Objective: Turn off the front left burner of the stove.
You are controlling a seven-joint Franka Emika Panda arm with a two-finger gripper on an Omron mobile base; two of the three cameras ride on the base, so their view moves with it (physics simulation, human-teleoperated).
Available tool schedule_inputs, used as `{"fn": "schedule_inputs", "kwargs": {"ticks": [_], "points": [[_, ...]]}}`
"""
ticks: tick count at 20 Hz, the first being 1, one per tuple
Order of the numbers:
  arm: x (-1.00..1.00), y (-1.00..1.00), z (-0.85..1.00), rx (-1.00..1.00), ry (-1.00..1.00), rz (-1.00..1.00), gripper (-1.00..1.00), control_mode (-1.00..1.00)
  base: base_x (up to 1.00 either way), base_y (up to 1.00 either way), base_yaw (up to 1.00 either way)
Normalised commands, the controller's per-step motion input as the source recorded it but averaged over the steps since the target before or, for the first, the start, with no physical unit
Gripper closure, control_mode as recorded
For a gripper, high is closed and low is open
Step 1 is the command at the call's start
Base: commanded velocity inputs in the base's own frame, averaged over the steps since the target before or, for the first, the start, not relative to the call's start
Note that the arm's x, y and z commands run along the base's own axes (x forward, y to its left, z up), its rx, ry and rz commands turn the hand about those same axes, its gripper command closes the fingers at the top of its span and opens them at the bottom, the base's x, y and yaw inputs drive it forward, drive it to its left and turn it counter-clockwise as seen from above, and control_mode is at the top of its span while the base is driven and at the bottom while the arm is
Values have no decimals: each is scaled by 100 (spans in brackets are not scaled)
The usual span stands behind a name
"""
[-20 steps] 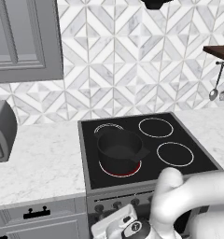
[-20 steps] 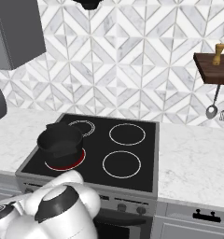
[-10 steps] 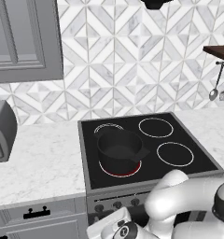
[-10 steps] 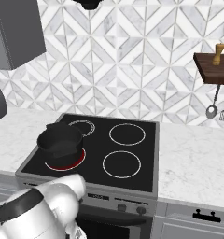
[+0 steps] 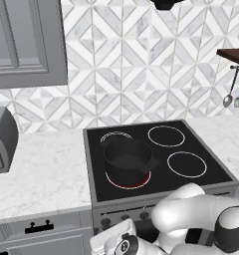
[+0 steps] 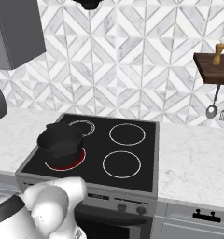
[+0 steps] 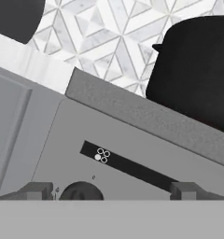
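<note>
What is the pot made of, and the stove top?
The pot looks like dull black metal, maybe cast iron: dark, no shine. The stove top looks like smooth black glass, flat with rings drawn on it, and the front left burner glows red through it.

1. One stove (image 5: 99, 196) stands in the counter.
2. Its black top has four ring burners: one front left burner (image 5: 129, 180) that glows red, and three white-outlined rings (image 5: 187, 164).
3. One black pot (image 5: 127, 158) sits on the red ring.
4. At least three utensils (image 6: 212, 110) hang under one wooden shelf (image 6: 212, 69).
5. One small pepper mill (image 6: 218, 54) stands on this shelf.
</note>
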Motion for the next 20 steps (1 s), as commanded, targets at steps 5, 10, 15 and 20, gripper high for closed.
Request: {"fn": "schedule_inputs", "kwargs": {"ticks": [5, 10, 15, 20], "points": [[9, 0, -22, 0, 0, 0, -100, -100, 0, 0, 0], [4, 0, -30, 0, -1, 0, -100, -100, 0, 0, 0], [27, 27, -14, 0, -4, 0, -100, -100, 0, 0, 0], [9, 14, -17, 0, -2, 0, -100, -100, 0, 0, 0]]}}
